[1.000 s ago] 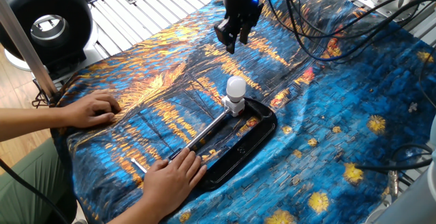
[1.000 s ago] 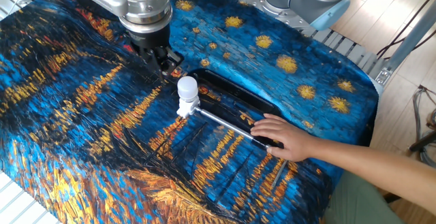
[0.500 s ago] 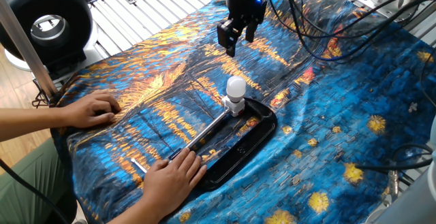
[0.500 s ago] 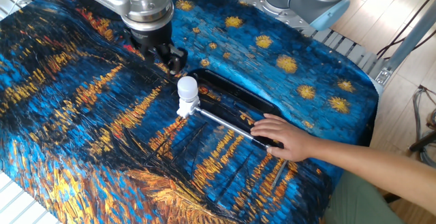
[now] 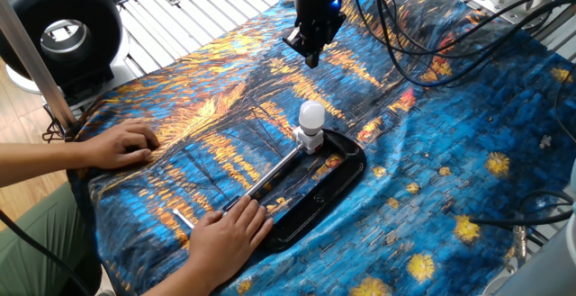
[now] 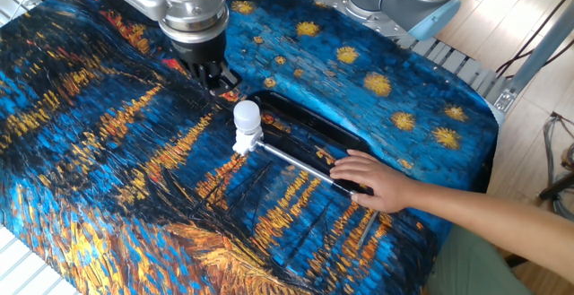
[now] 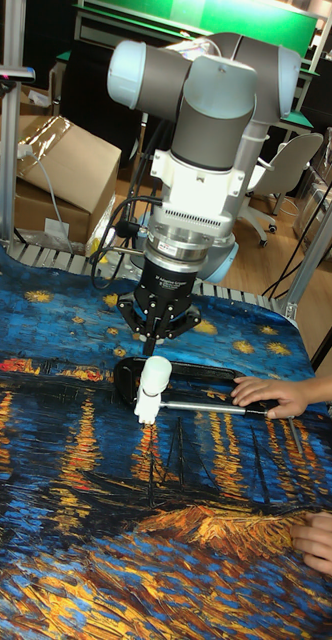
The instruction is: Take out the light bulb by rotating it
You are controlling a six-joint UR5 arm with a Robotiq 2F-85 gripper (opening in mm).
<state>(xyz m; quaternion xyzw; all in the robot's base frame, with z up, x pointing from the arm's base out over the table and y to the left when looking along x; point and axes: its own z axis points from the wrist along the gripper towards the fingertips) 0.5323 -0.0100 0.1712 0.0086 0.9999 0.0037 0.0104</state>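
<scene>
The light bulb (image 5: 311, 113) is small, white and frosted. It stands upright in a white cube socket (image 5: 310, 139) at the end of a metal rod (image 5: 273, 174). It shows again in the other fixed view (image 6: 247, 113) and the tall view (image 7: 154, 371). My gripper (image 5: 311, 53) hangs fingers down above the cloth, just beyond the bulb and higher than it, touching nothing. It is the same gripper (image 6: 212, 78) behind the bulb in the other fixed view and directly above it in the tall view (image 7: 152, 340). Its fingers are seen nearly edge-on, closed together, with nothing between them.
The socket sits at the end of a black frame (image 5: 344, 167) on a blue and orange painted cloth (image 5: 468, 143). A person's hand (image 5: 225, 236) presses the rod down at the frame's near end; the other hand (image 5: 121, 143) rests on the cloth. Cables (image 5: 405, 26) hang behind the arm.
The gripper has closed, bringing its two fingers together. It stays above the cloth beyond the bulb. Bulb, frame and hands have not moved.
</scene>
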